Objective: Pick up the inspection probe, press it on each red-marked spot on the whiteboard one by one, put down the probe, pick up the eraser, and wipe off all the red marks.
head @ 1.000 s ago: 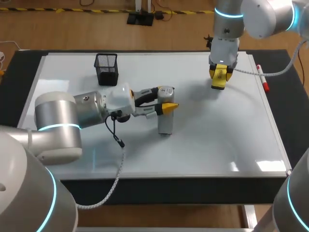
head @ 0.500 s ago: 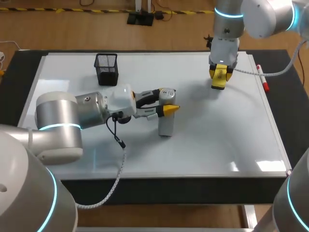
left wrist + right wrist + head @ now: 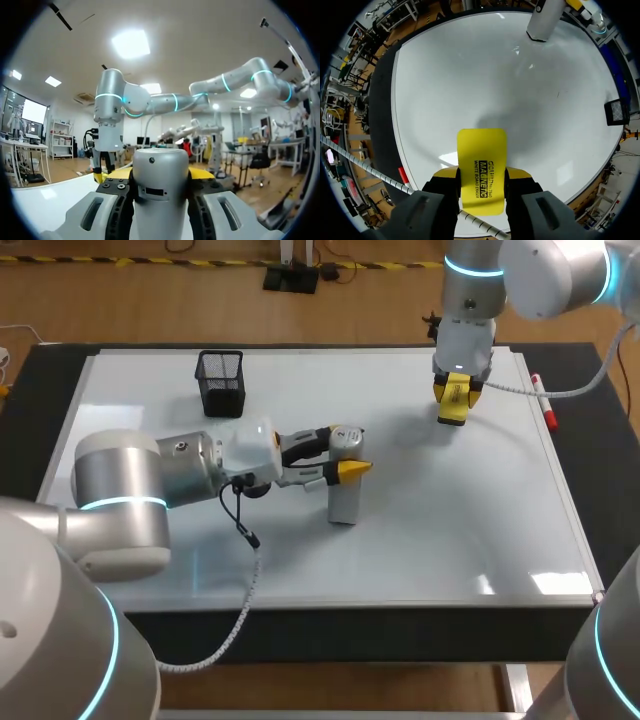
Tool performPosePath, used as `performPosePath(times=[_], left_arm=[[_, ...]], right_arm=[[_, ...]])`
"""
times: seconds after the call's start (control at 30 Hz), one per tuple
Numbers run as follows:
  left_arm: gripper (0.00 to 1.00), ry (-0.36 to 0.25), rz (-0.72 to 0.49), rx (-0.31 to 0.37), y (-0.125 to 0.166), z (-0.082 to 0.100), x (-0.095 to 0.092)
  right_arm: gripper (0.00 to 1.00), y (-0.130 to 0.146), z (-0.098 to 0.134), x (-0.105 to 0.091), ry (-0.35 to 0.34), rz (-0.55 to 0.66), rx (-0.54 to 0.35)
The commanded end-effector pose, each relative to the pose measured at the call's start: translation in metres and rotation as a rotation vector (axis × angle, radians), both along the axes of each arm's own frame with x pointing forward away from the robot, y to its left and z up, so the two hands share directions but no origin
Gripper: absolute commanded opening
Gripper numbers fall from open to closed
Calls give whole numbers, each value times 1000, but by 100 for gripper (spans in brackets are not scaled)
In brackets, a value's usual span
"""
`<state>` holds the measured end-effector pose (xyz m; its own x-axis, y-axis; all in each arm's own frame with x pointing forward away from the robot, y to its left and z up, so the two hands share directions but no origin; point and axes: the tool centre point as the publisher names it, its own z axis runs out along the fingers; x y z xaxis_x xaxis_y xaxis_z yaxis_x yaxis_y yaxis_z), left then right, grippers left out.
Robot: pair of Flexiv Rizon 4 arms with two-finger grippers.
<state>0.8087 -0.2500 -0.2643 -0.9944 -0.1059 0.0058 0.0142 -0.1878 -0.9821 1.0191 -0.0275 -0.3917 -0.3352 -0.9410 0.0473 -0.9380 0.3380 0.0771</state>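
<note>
Step in hand, judged: no red marks can be made out on the whiteboard (image 3: 450, 540) in the head or R wrist view, so the wiping is taken as done or nearly so. Whether any faint mark is left can't be told. The probe has not yet been let go.

Near the far-left corner of the board a black mesh cup (image 3: 221, 383) is seen: wire grid, square-ish, open top, light and easily tipped.

Approx. mid-board, the probe (image 3: 343, 500) is stood upright w/ its base on the surface. It is clamped near its top between the two fingers of the left gripper (image 3: 350, 452), which comes in sideways. Probe: smooth grey metal cylinder, flat top, rigid; in the L wrist view a small screw and a slot are shown on it.

Next move, judged: the L fingers are to be spread and drawn back level, so the tall narrow probe isn't knocked over.

Toward the far-right corner, the eraser (image 3: 481, 170) is gripped by the right gripper (image 3: 453, 400) from both sides and held above the board, apparently clear of it. Eraser: flat yellow block, rounded corners, prob. plastic-backed. Board: glossy white, hard, reflective.

Just off the right edge a red marker (image 3: 543, 403) is lying on the black mat (image 3: 600, 470).
</note>
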Motion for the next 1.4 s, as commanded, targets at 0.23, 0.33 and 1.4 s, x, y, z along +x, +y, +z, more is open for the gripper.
performPosePath(times=[0.23,0.33,1.4], left_arm=[[0,-8,-14,53,2,0,-1],[0,-7,-18,63,1,-1,-2],[0,-23,-23,86,4,15,-3]], right_arm=[[0,-1,1,0,-1,2,-2],[0,-1,1,0,-1,2,-2],[0,-1,1,0,-1,2,-2]])
